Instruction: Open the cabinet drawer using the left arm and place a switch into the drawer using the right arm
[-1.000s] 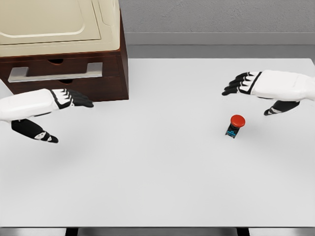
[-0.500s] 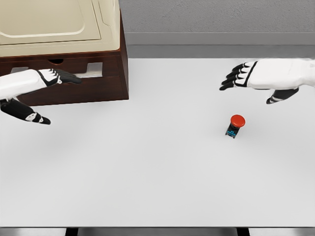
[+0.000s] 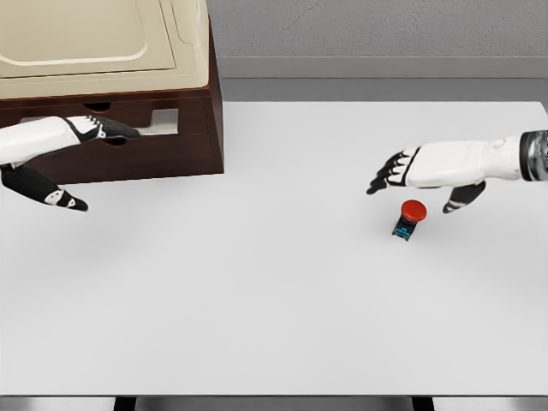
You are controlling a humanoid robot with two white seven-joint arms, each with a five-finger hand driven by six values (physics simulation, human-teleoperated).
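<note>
while our left hand (image 3: 81, 130), fingers straight, reaches the drawer handle (image 3: 158, 125), our spread right hand (image 3: 419, 171) hovers above the switch (image 3: 409, 217), so curling round that handle comes next.

Cabinet (image 3: 171, 145): at the upper left, we lose its left side and its cream top past the frame edges.
Drawer handle (image 3: 163, 118): the left hand (image 3: 73, 135) covers most of it; we cannot tell whether the fingertips touch it.
Left arm: cut off at the left edge.
Right arm (image 3: 514, 158): cut off at the right edge, past the wrist.
Switch (image 3: 409, 219): its dark base, with blue marks, is too small for us to make out.
Table (image 3: 274, 325): its legs are cut off at the bottom edge.
</note>
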